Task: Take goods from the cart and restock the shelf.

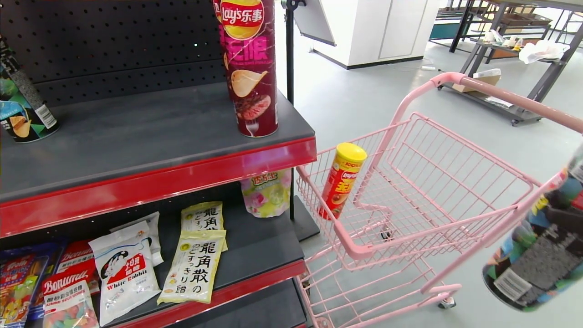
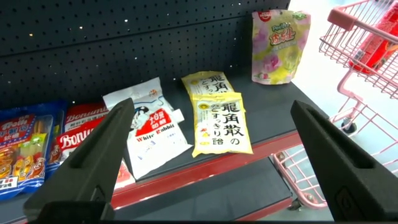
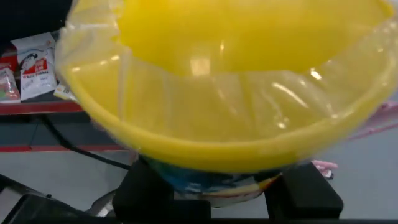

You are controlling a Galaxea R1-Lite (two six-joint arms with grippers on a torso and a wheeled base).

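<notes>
The pink cart [image 1: 360, 249] stands right of the shelf, with a red chips can with a yellow lid [image 1: 340, 181] leaning upright in its front corner. My right gripper [image 3: 224, 190] is shut on a blue-green chips can [image 1: 537, 255], held tilted beside the cart's near right side; its yellow lid [image 3: 230, 81] is close to the right wrist camera. My left gripper [image 2: 211, 109] is open in front of the lower shelf [image 2: 261, 152], facing the candy bags there, with nothing between its fingers. On the upper shelf [image 1: 136, 136] stand a tall maroon chips can [image 1: 249, 68] and a blue-green can [image 1: 23, 109].
The lower shelf holds yellow candy bags [image 1: 193, 264], a white candy bag [image 1: 123, 269], red and blue packs [image 1: 59, 291] and a pink-green pouch [image 1: 266, 191]. A black pole [image 1: 288, 50] rises at the shelf's right end. Metal tables [image 1: 514, 45] stand on the grey floor behind.
</notes>
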